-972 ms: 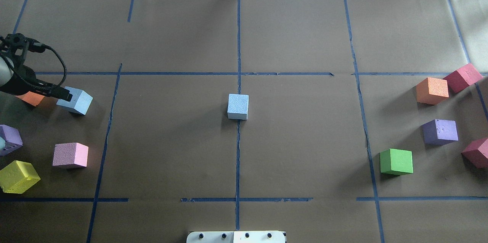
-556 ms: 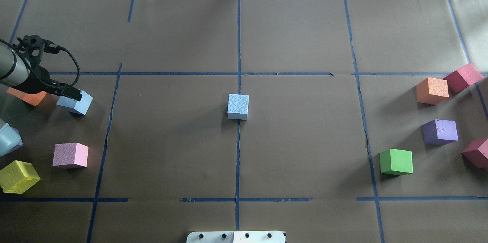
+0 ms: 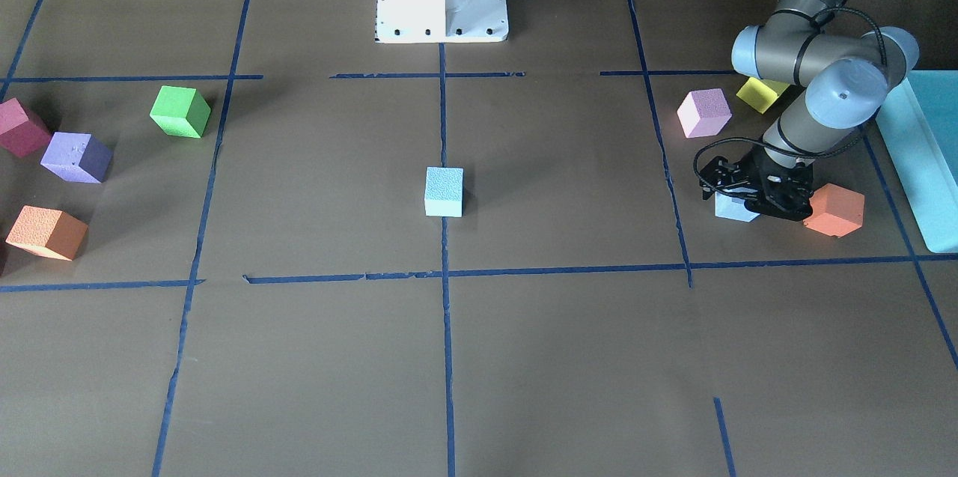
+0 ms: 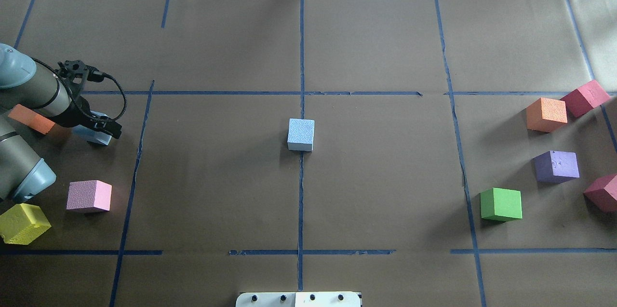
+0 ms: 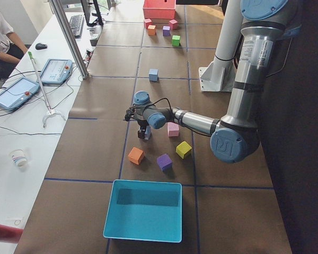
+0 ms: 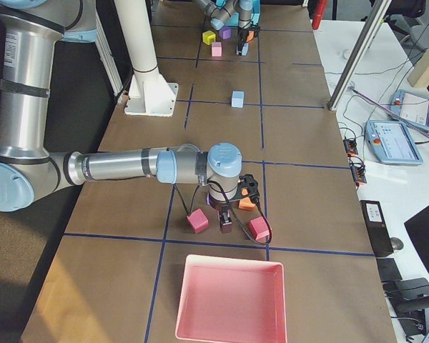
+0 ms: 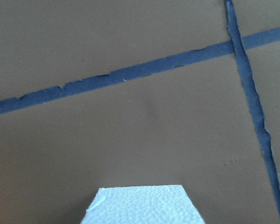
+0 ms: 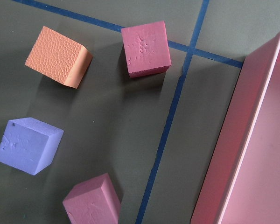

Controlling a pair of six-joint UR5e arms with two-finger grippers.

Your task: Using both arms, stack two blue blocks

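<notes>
One pale blue block (image 4: 301, 134) stands alone at the table's centre, and it also shows in the front view (image 3: 444, 191). The second blue block (image 4: 98, 139) lies at the far left, mostly covered by my left gripper (image 4: 100, 126). That gripper is low over the block and open, with its jaws on either side of it (image 3: 732, 209). The left wrist view shows only this block's top (image 7: 142, 205) at the bottom edge. My right gripper (image 6: 225, 225) shows only in the exterior right view, above cubes near a pink tray. It is open.
An orange cube (image 4: 31, 119), a pink cube (image 4: 89, 195) and a yellow cube (image 4: 23, 222) lie close to the left arm. A turquoise box (image 3: 924, 162) stands beyond them. Green (image 4: 501, 204), purple (image 4: 556, 166), orange (image 4: 546, 114) and red (image 4: 584, 97) cubes lie at the right, near the pink tray (image 6: 229, 300).
My left arm has swung rightward, and its gripper has moved from beside the left blue block to over it. The block and the centre block have stayed in place.
</notes>
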